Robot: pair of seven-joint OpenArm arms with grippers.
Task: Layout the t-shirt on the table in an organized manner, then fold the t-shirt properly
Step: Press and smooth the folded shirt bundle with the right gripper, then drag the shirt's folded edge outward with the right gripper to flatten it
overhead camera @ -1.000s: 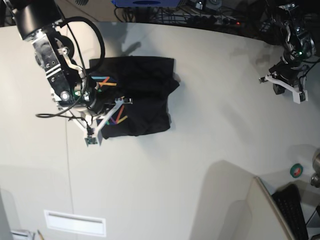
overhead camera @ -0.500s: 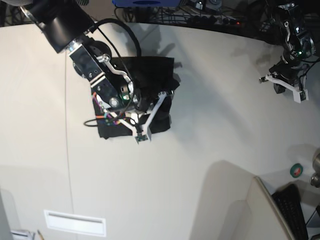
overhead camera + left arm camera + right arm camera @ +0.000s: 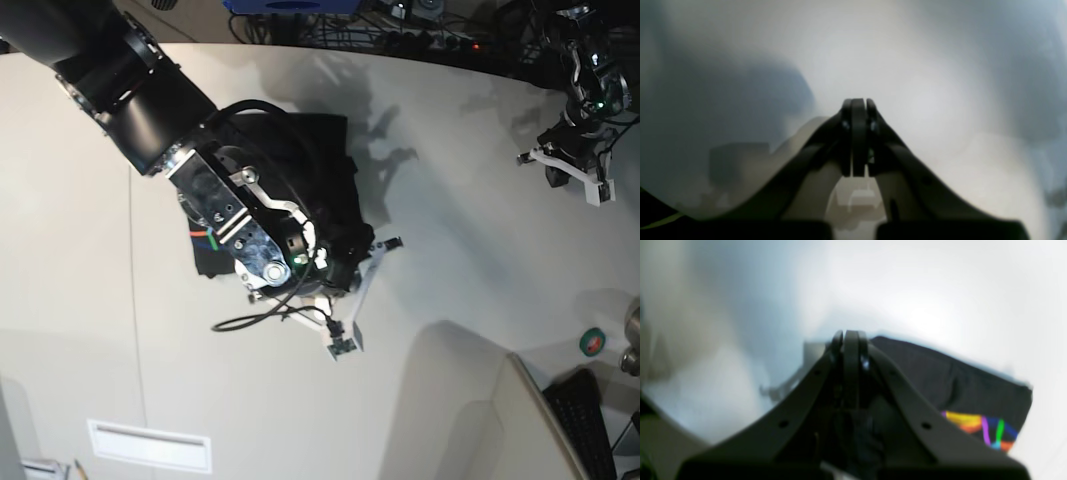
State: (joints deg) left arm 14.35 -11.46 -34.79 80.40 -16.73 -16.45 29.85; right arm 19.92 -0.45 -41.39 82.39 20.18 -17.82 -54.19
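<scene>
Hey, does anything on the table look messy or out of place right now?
The t-shirt looks untidy: it lies bunched in a lumpy dark bundle on the table, partly hidden under the right arm, with only a strip of its rainbow print showing. Nothing looks spilled or damaged.

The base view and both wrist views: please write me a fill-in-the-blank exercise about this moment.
1. The t-shirt is mainly ____ in colour.
2. The t-shirt lies on the ____ table.
3. The left gripper has its jaws ____.
4. The right gripper holds ____.

Missing words: black; off-white; shut; the t-shirt
</scene>
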